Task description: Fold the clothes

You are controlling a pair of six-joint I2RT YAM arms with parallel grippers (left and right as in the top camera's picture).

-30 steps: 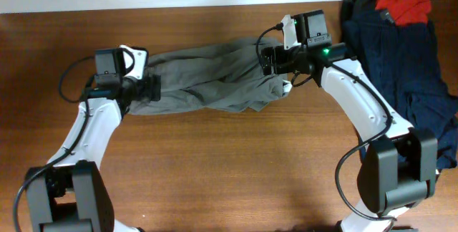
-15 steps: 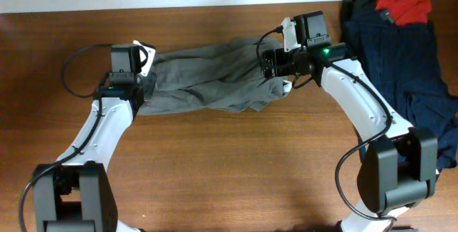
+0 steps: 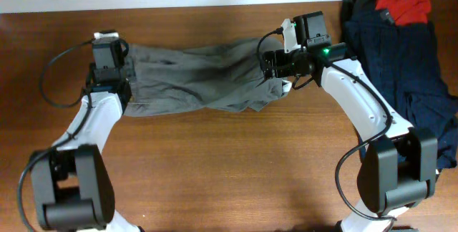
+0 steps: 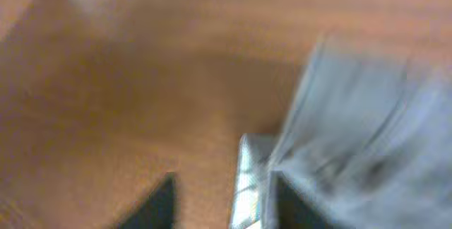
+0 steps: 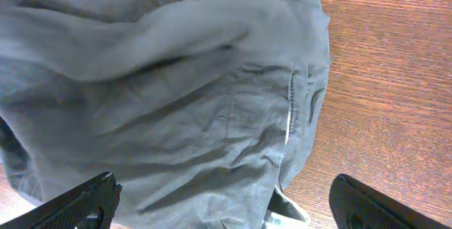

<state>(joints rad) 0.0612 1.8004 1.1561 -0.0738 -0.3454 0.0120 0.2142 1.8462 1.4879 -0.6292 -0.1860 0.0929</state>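
No fold yet: shorts [image 3: 200,81] lie rumpled across twelve o'clock, navy pile [image 3: 408,67] waits at three. Over the cloth the right fingers [image 5: 85,204] gape open; left fingers [image 4: 159,208] too blurred to tell.

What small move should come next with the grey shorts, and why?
Probably close the right gripper on the shorts: in the right wrist view its fingers stand wide apart over the cloth. The shorts lie wrinkled and twisted between it and the left gripper, so a firm hold seems needed before any pull flattens them.
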